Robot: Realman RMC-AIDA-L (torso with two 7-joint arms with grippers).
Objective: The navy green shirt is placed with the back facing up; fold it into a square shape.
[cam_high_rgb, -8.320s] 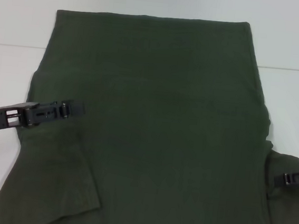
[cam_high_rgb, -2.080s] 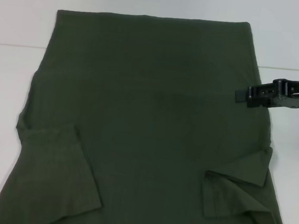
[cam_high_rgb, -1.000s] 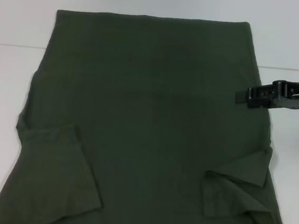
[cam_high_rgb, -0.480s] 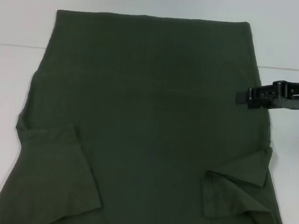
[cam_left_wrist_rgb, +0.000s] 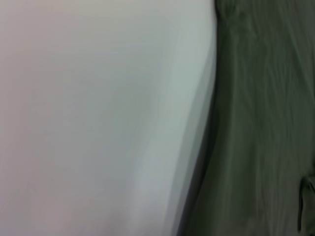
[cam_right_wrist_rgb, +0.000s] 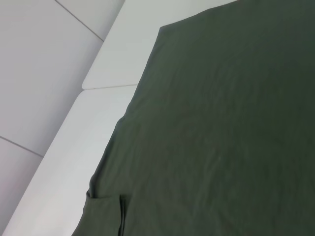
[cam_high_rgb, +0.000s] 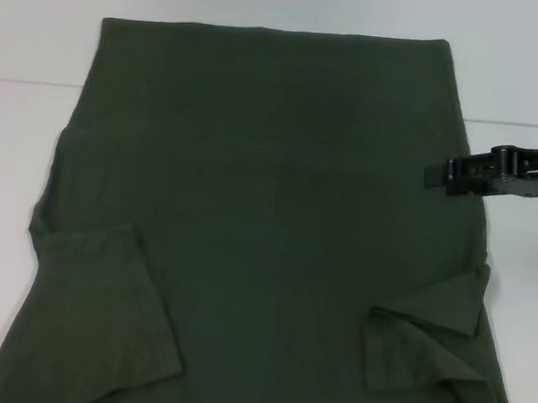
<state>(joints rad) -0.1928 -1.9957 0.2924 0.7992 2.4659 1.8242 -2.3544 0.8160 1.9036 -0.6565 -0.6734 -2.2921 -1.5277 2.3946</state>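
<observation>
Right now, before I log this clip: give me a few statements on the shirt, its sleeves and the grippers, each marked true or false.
1. Both sleeves of the navy green shirt are folded in over its body. True: left sleeve, right sleeve.
2. The right gripper is at the shirt's right edge, farther from the robot than the folded right sleeve. True.
3. The left gripper is pinching the left sleeve. False: no left gripper shows in the head view.
4. Cream lettering faces up. False: the upturned cloth is plain.
5. The shirt is already a small square. False: its body lies spread on the white table.
</observation>
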